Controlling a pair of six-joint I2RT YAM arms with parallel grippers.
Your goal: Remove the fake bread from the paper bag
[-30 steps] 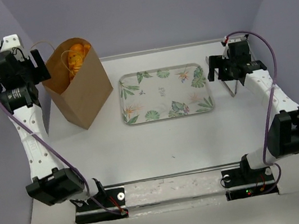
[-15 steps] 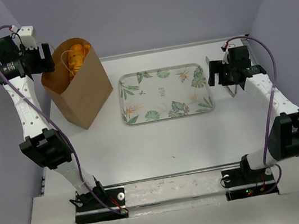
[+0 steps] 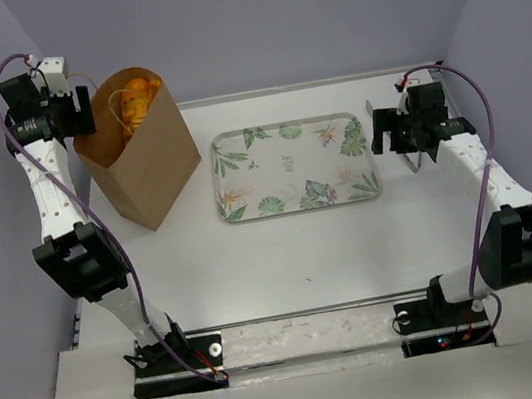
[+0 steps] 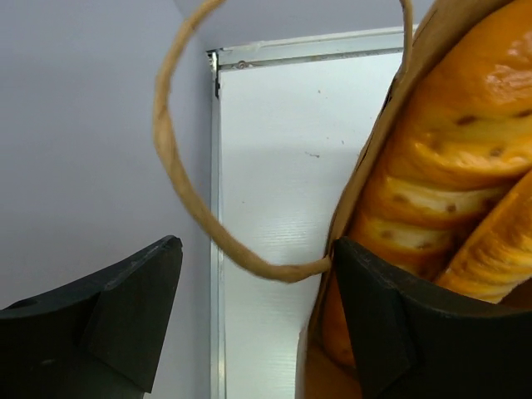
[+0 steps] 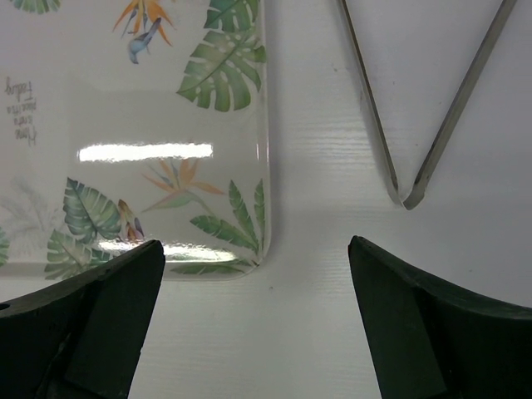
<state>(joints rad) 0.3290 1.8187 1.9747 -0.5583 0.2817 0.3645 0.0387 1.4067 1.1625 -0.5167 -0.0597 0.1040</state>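
Glossy ridged fake bread inside creased paper bag

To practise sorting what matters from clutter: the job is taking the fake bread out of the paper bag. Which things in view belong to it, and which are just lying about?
Belongs to the job: fake bread; paper bag; left gripper, open at the bag's mouth.
Just lying about: leaf-patterned tray; metal tongs beside it.
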